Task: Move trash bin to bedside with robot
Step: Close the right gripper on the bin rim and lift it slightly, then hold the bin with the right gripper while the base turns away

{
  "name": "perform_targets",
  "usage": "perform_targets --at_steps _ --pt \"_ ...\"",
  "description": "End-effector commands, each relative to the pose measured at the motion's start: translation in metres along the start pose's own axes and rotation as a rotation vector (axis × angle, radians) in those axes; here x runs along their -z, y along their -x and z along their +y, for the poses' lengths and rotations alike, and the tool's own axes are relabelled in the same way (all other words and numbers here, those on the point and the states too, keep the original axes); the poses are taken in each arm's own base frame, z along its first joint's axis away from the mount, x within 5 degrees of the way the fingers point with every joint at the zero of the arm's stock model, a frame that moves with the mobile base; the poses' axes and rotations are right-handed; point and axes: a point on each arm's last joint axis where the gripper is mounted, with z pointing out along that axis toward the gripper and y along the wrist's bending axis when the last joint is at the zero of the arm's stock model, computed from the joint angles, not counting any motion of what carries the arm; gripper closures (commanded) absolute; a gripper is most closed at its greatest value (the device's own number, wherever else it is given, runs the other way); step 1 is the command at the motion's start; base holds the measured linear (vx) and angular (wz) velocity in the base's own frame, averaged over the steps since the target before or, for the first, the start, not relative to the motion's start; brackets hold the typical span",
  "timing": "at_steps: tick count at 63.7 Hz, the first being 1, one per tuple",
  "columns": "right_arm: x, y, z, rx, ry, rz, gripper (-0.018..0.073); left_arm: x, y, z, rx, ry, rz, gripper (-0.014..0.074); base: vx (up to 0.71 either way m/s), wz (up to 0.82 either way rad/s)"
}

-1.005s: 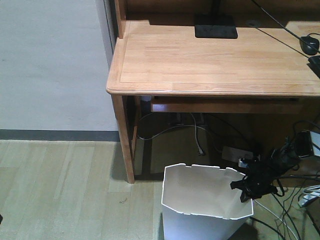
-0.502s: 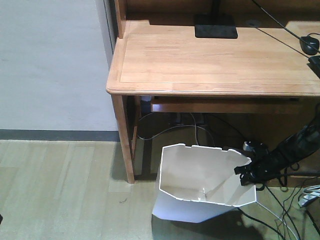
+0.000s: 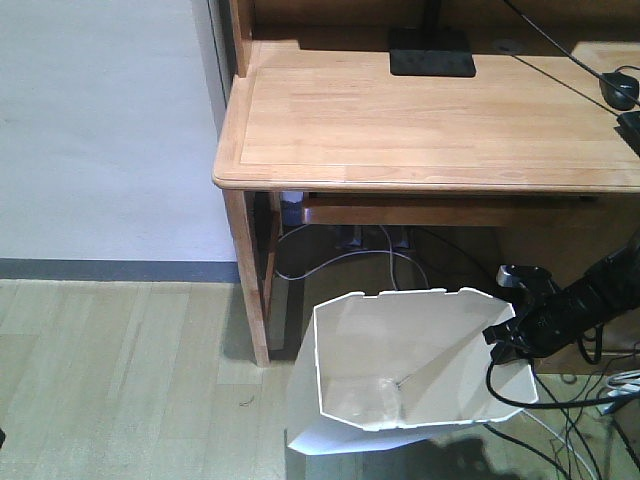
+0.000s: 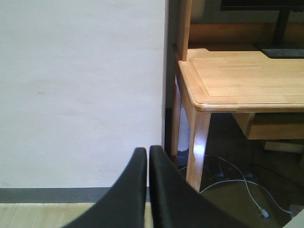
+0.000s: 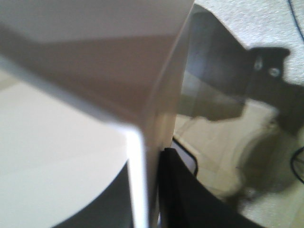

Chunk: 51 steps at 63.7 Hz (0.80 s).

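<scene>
now the bin (image 3: 400,345) leans further than a second ago: its mouth faces the front view more, its cream inside shows down to the bottom, and its base has swung away from the right gripper (image 3: 512,335). that gripper sits higher than before, clamped on the bin's rim. in its wrist view one black finger (image 5: 183,202) presses the outside of the white wall of the bin. the left gripper (image 4: 147,154) hangs with its fingers together, holding nothing. above and behind the right gripper stands a light wooden desk (image 3: 420,120), with cables (image 3: 340,260) trailing beneath it. beyond the bin from that gripper lie a pale plank floor (image 3: 120,370), a dark baseboard (image 3: 110,270) and a grey-white wall (image 3: 100,130).
</scene>
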Motion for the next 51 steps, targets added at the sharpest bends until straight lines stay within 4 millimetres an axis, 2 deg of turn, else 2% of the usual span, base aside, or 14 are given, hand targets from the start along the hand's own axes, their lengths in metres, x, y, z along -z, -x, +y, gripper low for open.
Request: perform_targets --at_steps 1,17,51 --pt "0.0326 0.0147 0.025 -0.032 0.178 -0.058 0.0564 -0.0005 0.0008 -0.0003 0.006 -0.008 -0.065 0.0602 0.0 0.0" --pt "0.0349 0.0116 0.0341 -0.024 0.279 -0.022 0.0564 -0.0005 0.0008 -0.0003 0.006 -0.008 -0.065 0.0602 0.0 0.0" --pt "0.035 0.0116 0.0344 -0.019 0.281 -0.022 0.0564 -0.0005 0.0008 -0.0003 0.006 -0.008 -0.065 0.0602 0.0 0.0"
